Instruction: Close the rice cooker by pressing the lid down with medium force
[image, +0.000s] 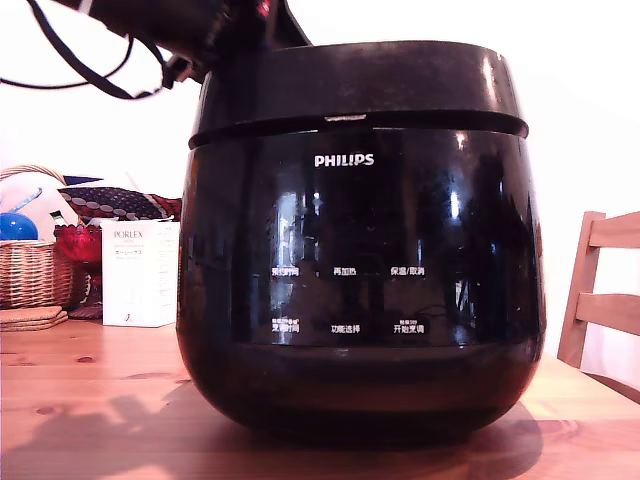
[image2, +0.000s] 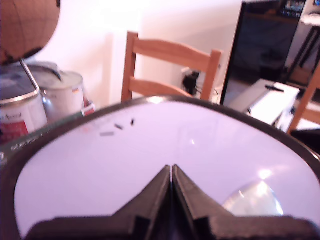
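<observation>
Glossy black rice cooker (image: 360, 290) on wood; lid (image: 360, 85) seemingly almost shut

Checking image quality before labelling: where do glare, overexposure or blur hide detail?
Exterior view: wall blown out white, window reflections streak the rice cooker, though its labels stay readable. Wrist view: the lid top is washed-out glare; the shut gripper looks soft-edged.

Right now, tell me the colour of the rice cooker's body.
Glossy black, with white lettering; the rice cooker shows best in the exterior view.
</observation>
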